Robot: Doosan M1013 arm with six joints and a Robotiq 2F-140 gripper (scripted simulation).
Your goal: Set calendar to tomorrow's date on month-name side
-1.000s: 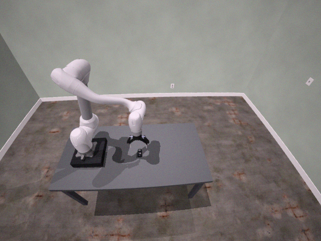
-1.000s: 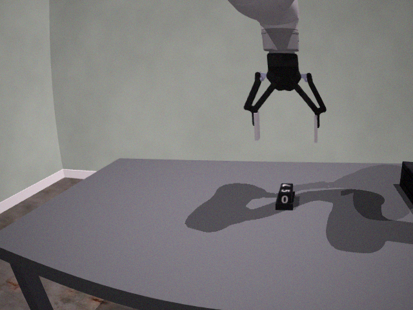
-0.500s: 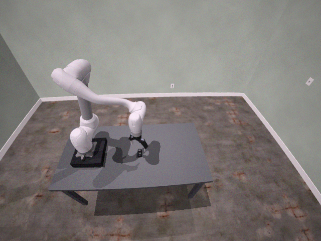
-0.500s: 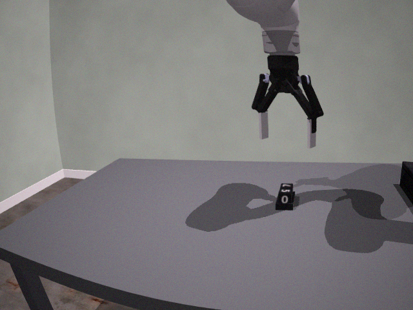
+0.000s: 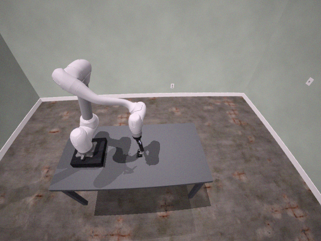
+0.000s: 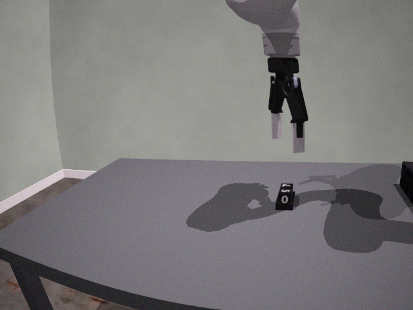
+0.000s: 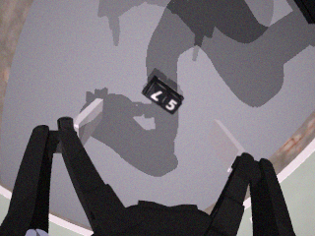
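Gray table [image 5: 178,155] [image 6: 150,240] [image 7: 49,74], pale green walls [image 5: 155,46] [image 6: 166,83], mottled floor [image 5: 233,202] [image 6: 70,287]

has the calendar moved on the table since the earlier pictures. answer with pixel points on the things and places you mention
No, the calendar [image 5: 140,153] [image 6: 285,197] [image 7: 162,94] has not visibly moved: in the exterior view it keeps its place relative to the edges of the table [image 5: 178,171] [image 6: 150,267] [image 7: 54,64].
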